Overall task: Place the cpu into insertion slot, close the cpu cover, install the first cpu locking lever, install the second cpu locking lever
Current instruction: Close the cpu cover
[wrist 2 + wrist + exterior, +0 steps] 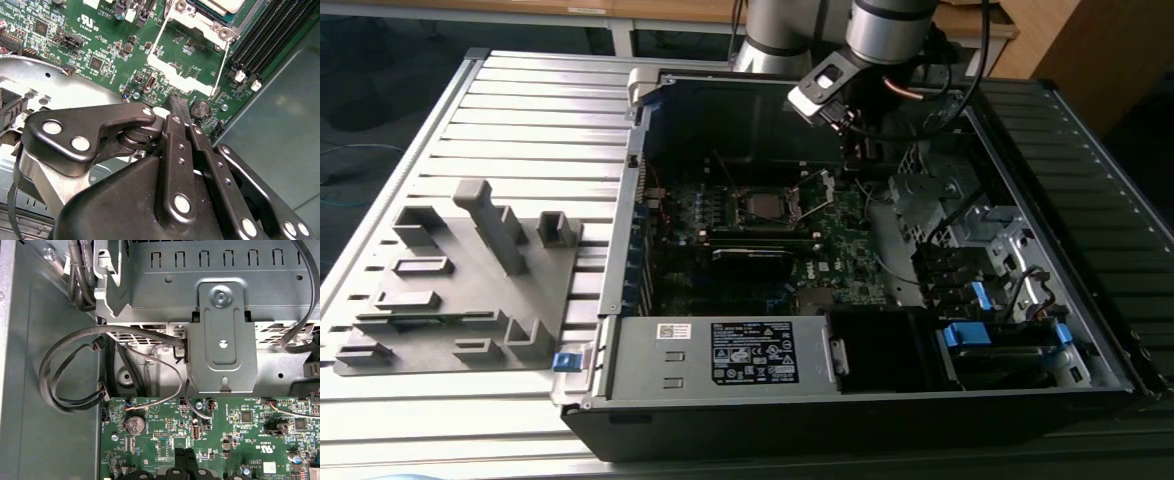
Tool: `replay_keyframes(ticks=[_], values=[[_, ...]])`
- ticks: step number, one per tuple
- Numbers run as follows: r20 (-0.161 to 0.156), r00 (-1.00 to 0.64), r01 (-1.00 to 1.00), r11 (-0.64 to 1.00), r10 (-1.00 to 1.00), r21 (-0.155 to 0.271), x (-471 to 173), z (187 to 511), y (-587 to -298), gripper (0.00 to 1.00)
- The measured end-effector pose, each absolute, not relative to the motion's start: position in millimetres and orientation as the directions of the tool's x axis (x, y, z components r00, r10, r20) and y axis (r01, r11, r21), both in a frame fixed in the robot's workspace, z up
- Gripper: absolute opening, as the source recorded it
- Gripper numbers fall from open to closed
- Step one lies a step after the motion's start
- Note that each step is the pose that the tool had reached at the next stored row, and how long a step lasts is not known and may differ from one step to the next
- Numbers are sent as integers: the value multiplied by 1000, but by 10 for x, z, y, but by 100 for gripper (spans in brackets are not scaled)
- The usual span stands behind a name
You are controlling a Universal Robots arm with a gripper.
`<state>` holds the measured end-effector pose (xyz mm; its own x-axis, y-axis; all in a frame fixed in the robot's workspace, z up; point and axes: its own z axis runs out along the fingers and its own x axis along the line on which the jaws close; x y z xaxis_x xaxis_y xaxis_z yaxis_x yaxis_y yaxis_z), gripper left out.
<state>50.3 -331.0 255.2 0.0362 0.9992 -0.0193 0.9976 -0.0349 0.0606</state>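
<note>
One white printed sticker on the computer case, not reading it out. Pincer is pressed together over the green board, just beside the cpu cover; cpu sits in the insertion slot.

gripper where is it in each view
Exterior view: the gripper hangs below the arm inside the case, on the exterior view's right of the insertion slot.
Second wrist view: its tip sits close to the coin battery.
First wrist view: its tip hovers over the green board, near that battery.
Shared landmark: the coin battery.
</note>
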Motion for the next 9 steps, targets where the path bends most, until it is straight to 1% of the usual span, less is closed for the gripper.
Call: replay_keyframes(ticks=[9], values=[[-20, 36, 998, -35, 999, 60, 513, 2439, -3310, 11]])
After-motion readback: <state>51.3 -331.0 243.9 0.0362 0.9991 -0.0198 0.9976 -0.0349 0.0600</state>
